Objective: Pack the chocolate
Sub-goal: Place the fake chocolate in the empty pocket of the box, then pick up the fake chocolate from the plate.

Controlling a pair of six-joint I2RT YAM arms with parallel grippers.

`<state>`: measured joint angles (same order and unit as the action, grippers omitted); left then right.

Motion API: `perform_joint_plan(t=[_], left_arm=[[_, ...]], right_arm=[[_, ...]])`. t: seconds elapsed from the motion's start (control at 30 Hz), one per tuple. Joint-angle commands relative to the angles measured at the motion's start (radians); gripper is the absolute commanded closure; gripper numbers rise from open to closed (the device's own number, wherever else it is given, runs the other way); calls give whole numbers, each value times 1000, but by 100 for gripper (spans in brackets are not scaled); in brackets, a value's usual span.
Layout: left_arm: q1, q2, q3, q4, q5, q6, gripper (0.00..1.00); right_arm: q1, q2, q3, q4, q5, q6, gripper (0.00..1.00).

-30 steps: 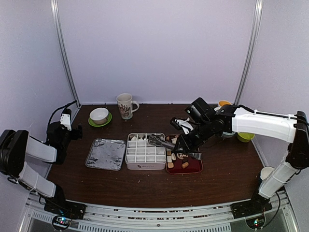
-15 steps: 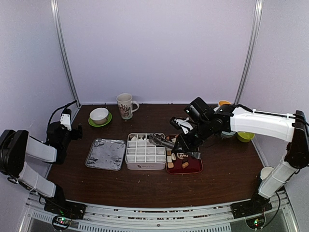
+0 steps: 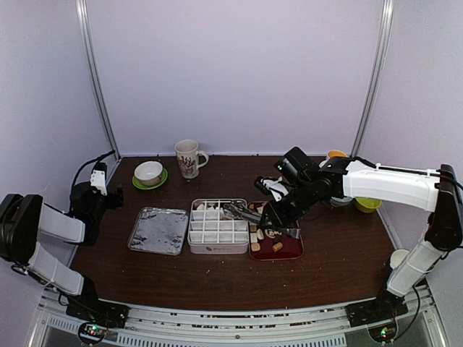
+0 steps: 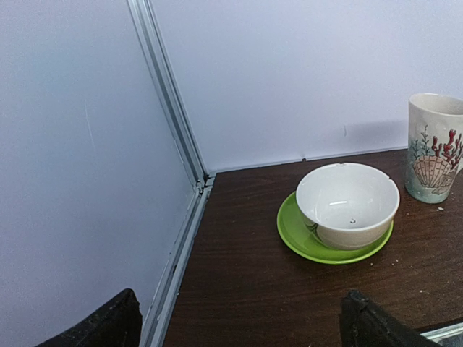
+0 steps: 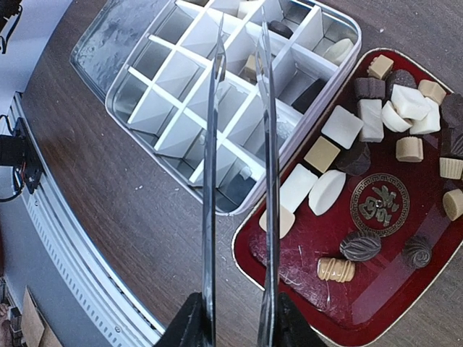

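Chocolate (image 5: 340,127) stays put on the tray (image 5: 329,307) as tongs (image 5: 210,181) spread.

Mug (image 4: 436,148) clipped by the right edge! Dark-red tray (image 5: 304,238) runs off frame, cropping a chocolate (image 5: 453,204). Tongs (image 5: 268,144) mask parts of the divided box (image 5: 155,108).

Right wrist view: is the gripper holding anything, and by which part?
The right gripper holds the metal tongs at their handle end, one finger pressing each arm from outside; the tips reach over the white divided box.
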<state>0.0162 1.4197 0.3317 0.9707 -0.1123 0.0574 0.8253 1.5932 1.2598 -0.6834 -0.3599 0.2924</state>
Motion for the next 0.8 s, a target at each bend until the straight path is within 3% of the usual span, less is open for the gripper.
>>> perform_joint_plan(t=[0.0,0.77], left_arm=[[8,5,-4,49,6,-7,2],[8,5,-5,49,6,-7,2]], right_arm=[[6,-23,25,7,31,-7,68],[5,-254,-58,-90,213,-30,69]])
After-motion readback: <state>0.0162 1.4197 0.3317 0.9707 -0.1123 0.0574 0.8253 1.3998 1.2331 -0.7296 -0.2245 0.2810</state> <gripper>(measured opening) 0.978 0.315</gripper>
